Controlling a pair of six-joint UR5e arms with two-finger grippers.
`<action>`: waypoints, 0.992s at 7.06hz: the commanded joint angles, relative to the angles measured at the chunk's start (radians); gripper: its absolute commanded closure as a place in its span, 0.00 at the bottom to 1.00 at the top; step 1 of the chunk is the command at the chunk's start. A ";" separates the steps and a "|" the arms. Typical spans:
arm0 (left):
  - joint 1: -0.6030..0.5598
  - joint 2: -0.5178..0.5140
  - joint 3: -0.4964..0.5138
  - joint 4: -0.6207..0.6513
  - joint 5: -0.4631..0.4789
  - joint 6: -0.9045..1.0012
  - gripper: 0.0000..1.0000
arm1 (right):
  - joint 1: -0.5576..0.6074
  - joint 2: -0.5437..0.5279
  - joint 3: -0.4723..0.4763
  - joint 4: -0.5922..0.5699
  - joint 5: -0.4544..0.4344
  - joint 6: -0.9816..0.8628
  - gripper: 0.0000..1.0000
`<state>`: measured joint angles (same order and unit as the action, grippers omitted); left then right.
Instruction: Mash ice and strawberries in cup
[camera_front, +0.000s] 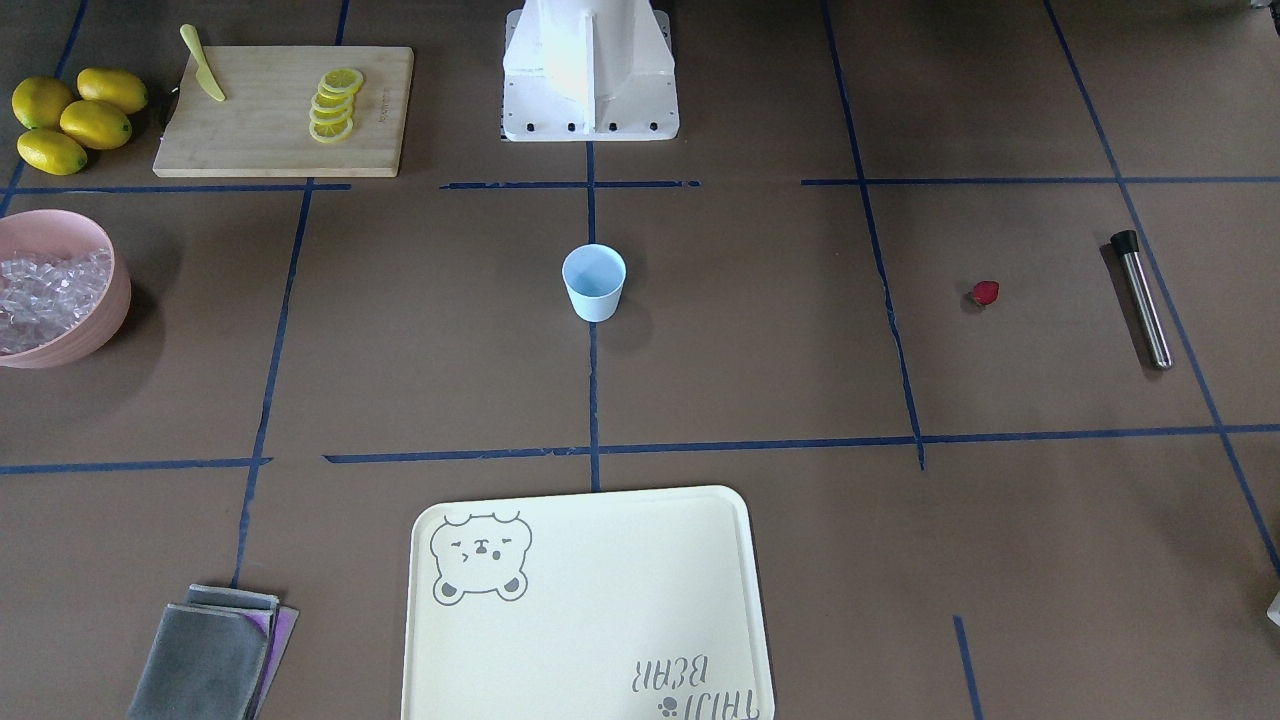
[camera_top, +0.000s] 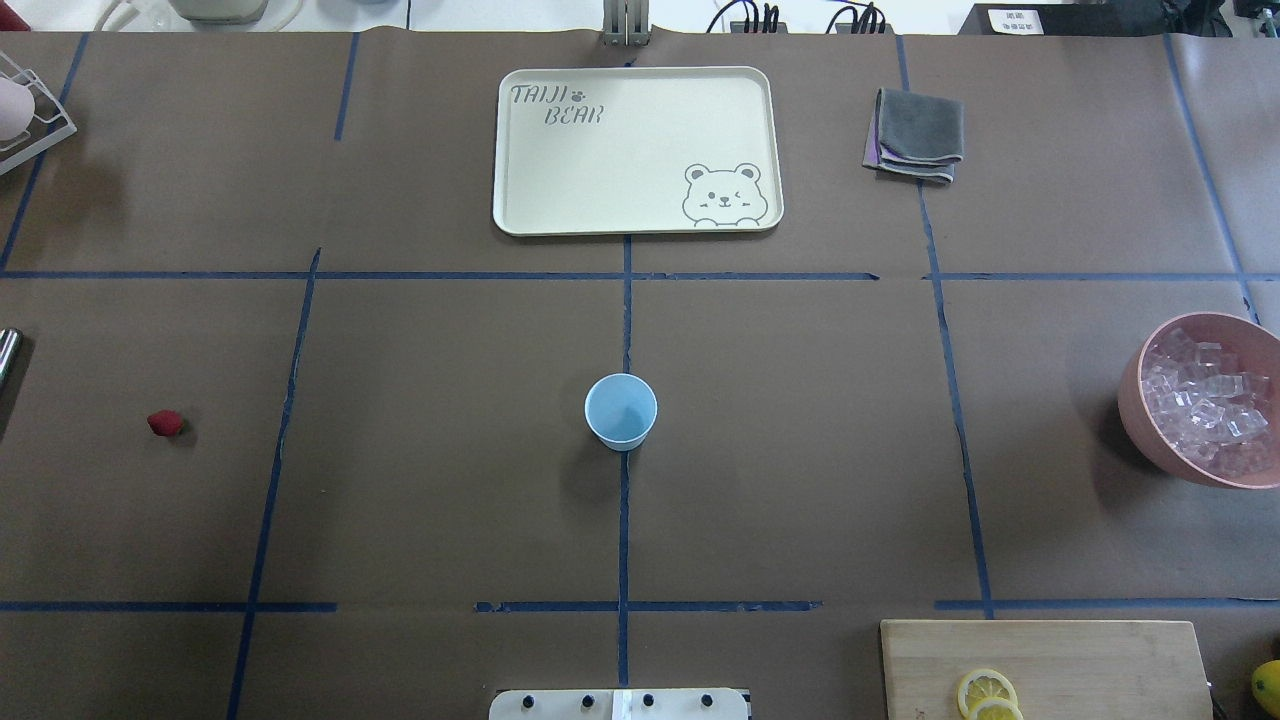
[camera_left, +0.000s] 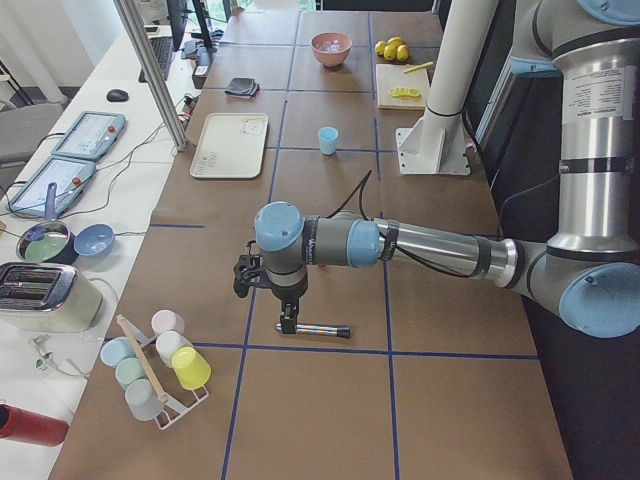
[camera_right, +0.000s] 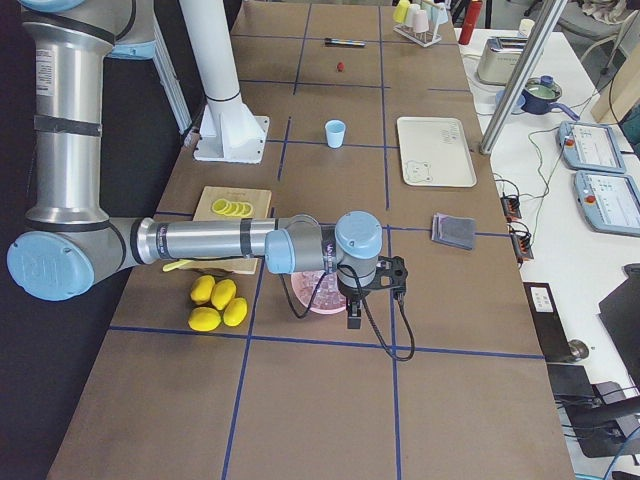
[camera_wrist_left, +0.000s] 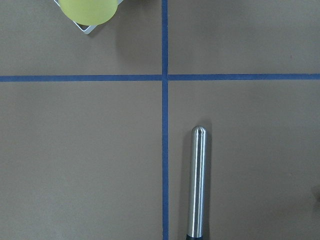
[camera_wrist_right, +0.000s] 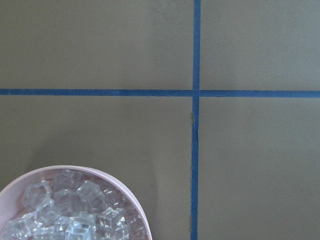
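Observation:
The pale blue cup (camera_front: 594, 283) stands upright and looks empty at the table's middle; it also shows in the overhead view (camera_top: 620, 411). The dark-red strawberry (camera_front: 985, 293) lies alone on the table, on the overhead view's left (camera_top: 165, 423). The ice (camera_front: 45, 295) fills a pink bowl (camera_top: 1135, 400) and shows in the right wrist view (camera_wrist_right: 75, 210). A steel muddler (camera_front: 1142, 300) with a black end lies flat, seen in the left wrist view (camera_wrist_left: 197, 182). My left gripper (camera_left: 288, 320) hangs over the muddler's steel end; my right gripper (camera_right: 354, 316) hangs over the bowl's edge. I cannot tell whether either is open.
A cream bear tray (camera_top: 640, 150) and folded grey cloths (camera_top: 915, 135) lie on the far side. A cutting board (camera_front: 285, 110) holds lemon slices and a yellow knife, with whole lemons (camera_front: 75, 120) beside it. A rack of cups (camera_left: 160, 365) stands near the muddler.

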<state>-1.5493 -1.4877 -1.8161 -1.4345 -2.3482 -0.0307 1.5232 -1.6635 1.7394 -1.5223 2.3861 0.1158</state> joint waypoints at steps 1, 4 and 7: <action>0.000 0.003 -0.002 0.000 0.000 0.000 0.00 | 0.000 0.001 0.002 0.001 0.037 -0.004 0.00; 0.000 0.006 -0.003 0.000 0.000 0.000 0.00 | -0.017 0.001 0.041 0.004 0.039 0.004 0.00; 0.000 0.006 -0.006 0.000 0.000 0.000 0.00 | -0.174 -0.041 0.193 0.004 0.025 0.097 0.00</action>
<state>-1.5493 -1.4819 -1.8216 -1.4343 -2.3485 -0.0307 1.4215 -1.6932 1.8801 -1.5187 2.4201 0.1592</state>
